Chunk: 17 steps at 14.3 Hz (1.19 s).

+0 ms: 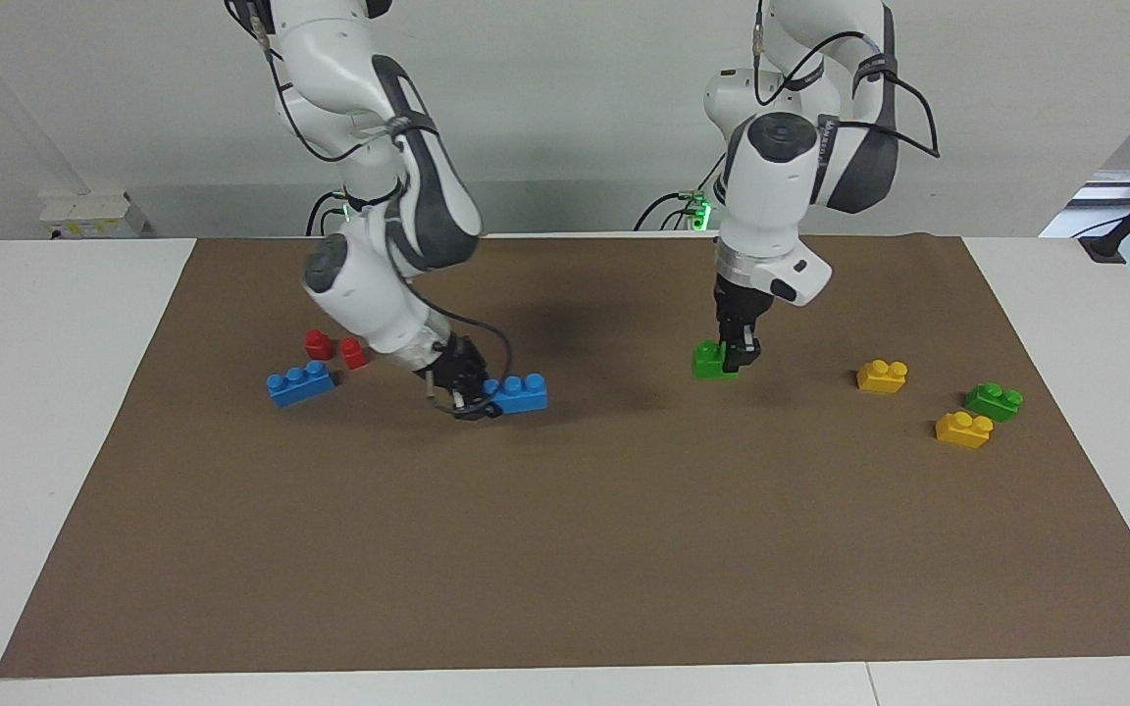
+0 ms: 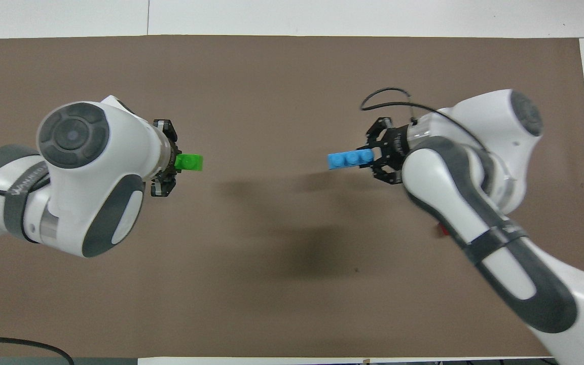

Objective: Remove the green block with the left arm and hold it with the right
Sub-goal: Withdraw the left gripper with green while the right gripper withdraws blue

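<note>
My left gripper (image 1: 739,359) is shut on the bright green block (image 1: 708,361) and holds it well above the brown mat (image 1: 624,549). In the overhead view the left gripper (image 2: 172,163) has the green block (image 2: 193,162) sticking out from its fingers. My right gripper (image 1: 470,398) is shut on the end of a blue three-stud brick (image 1: 524,393) and holds it low over the mat, tilted. It also shows in the overhead view (image 2: 374,158) with the blue brick (image 2: 345,160). The two bricks are apart, with a wide gap between them.
A second blue brick (image 1: 300,383) and two red pieces (image 1: 318,343) lie toward the right arm's end. Two yellow bricks (image 1: 882,376) (image 1: 963,428) and a darker green brick (image 1: 994,400) lie toward the left arm's end.
</note>
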Motion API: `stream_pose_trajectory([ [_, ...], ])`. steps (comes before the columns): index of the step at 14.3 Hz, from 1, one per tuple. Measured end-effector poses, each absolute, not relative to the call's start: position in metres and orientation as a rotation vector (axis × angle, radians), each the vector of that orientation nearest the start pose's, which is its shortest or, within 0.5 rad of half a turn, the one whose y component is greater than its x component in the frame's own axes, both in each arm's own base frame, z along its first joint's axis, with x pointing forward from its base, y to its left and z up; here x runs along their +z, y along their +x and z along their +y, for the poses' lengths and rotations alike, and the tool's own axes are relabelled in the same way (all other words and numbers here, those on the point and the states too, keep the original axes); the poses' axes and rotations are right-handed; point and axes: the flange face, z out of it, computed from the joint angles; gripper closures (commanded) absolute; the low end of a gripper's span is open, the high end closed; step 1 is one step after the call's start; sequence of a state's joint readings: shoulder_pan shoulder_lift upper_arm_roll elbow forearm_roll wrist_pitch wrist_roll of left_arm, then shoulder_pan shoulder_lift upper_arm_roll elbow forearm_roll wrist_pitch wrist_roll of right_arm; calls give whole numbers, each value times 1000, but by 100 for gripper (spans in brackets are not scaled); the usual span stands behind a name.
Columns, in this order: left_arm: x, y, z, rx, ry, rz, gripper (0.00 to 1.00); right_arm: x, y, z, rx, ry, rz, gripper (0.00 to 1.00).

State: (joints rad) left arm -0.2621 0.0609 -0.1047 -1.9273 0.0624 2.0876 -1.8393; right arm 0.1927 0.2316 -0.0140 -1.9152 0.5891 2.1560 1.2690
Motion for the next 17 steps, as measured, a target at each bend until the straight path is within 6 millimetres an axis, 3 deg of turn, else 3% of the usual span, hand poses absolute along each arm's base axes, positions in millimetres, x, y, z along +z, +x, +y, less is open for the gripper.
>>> stream_pose_trajectory([
  [1, 464, 556, -181, -116, -2448, -2077, 100, 391, 600, 82, 446, -2086, 1755, 100],
  [3, 462, 569, -131, -97, -2508, -2006, 100, 391, 596, -14, 424, -2064, 1748, 100],
  [4, 461, 573, -110, -93, -2532, -1974, 100, 384, 592, -49, 416, -2040, 1768, 100],
  [6, 458, 580, -69, -82, -2587, -1906, 100, 364, 585, -83, 428, -2021, 1792, 100],
  [8, 450, 586, -32, -69, -2635, -1837, 100, 339, 586, -88, 457, -2034, 1793, 100],
  [10, 430, 595, -8, -72, -2684, -1765, 100, 316, 592, -82, 446, -2041, 1805, 100],
  [13, 396, 608, 14, -83, -2721, -1719, 100, 300, 599, -68, 424, -2049, 1803, 100],
  [17, 371, 623, 28, -91, -2725, -1699, 100, 290, 600, -59, 413, -2059, 1803, 99],
])
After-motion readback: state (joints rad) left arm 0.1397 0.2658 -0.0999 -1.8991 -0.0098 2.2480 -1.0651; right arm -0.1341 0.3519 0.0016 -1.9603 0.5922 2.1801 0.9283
